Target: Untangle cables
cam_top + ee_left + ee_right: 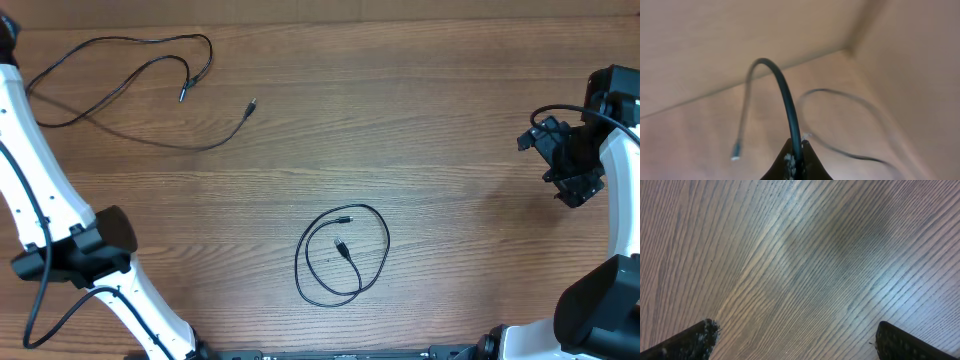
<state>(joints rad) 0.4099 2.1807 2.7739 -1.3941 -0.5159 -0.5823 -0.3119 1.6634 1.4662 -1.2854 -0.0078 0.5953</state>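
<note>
a long thin black cable (120, 40) with small plug ends sprawls in loose open curves across the far left of the light brown wood-grain table (420, 100), its two plugs lying apart from each other toward the middle. in the overhead view the white left arm runs up the left edge, and its hand end is mostly cut off at the corner. in the left wrist view, the left gripper (796, 159) is pinched closed on a black cord that arches up out of the fingers and drops to a small plug at the left. the view is blurred, so this is probably the long cable, with another soft loop of it lying on the wood behind. near the middle of the table, toward the front, a second thin black cable (343, 247) lies in a neat round coil, both its ends tucked inside the ring, well apart from the first. at the far right, the right gripper (797, 347) hangs over bare wood with its two dark fingers (692, 340) spread wide, holding nothing.
</note>
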